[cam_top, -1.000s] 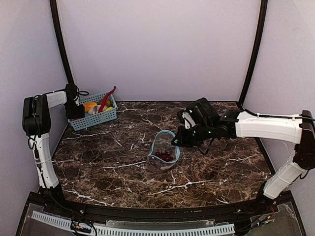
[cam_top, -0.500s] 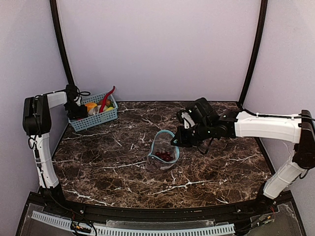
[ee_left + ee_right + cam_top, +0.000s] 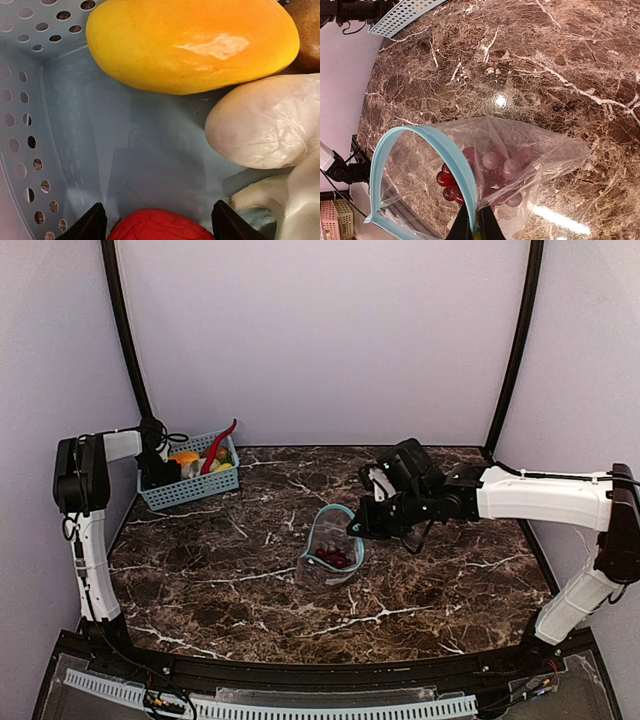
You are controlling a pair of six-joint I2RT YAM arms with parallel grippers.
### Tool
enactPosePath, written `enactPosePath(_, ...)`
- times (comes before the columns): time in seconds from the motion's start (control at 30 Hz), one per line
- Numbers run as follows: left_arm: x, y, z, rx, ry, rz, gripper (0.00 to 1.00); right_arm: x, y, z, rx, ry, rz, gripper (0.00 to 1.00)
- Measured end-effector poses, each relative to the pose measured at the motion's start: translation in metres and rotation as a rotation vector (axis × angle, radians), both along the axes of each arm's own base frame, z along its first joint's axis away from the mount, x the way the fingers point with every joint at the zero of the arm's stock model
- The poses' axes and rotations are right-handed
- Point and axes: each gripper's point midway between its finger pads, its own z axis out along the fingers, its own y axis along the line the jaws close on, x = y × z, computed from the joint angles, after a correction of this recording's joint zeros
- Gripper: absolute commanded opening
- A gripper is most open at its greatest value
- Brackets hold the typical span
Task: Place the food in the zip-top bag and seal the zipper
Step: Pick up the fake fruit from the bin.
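The right gripper (image 3: 472,226) is pinched shut on the zipper (image 3: 451,150), holding the bag (image 3: 330,545) open near the bench's middle with the grapes (image 3: 492,170) inside. At the far left corner, the left gripper (image 3: 157,222) is spread wide in the basket (image 3: 30,125), straddling the red fruit (image 3: 160,231) below the yellow piece (image 3: 190,45).

No words, labels, brands, numbers or signs could be read in any view. The zip-top bag (image 3: 530,145), pinched at its edge by the right gripper (image 3: 475,227), showed no legible print. The perforated wall of the basket (image 3: 30,125), just left of the left gripper (image 3: 159,216), carried no lettering that could be made out.
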Motion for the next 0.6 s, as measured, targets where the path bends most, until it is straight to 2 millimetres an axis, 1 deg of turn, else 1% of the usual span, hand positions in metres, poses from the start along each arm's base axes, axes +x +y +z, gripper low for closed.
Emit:
enactPosePath(0.13, -0.002, -0.001, 0.0, 0.006, 0.01, -0.008, 0.56, 0.0, 0.0, 0.0, 0.0, 0.0, 0.0, 0.05)
enactPosePath(0.3, -0.004, -0.004, 0.002, 0.002, 0.025, -0.013, 0.52, 0.0, 0.0, 0.0, 0.0, 0.0, 0.0, 0.05)
enactPosePath(0.4, -0.005, -0.004, 0.012, 0.005, 0.014, -0.013, 0.51, 0.0, 0.0, 0.0, 0.0, 0.0, -0.001, 0.05)
enactPosePath(0.5, -0.01, -0.004, 0.042, 0.015, -0.046, -0.011, 0.51, 0.0, 0.0, 0.001, 0.001, -0.002, -0.001, 0.05)
enactPosePath(0.57, -0.016, -0.006, 0.074, 0.017, -0.104, -0.013, 0.51, 0.001, 0.001, 0.003, 0.005, -0.005, 0.0, 0.05)
enactPosePath(0.6, -0.018, -0.007, 0.093, 0.018, -0.148, -0.014, 0.51, 0.001, 0.002, 0.004, 0.007, -0.006, 0.0, 0.05)
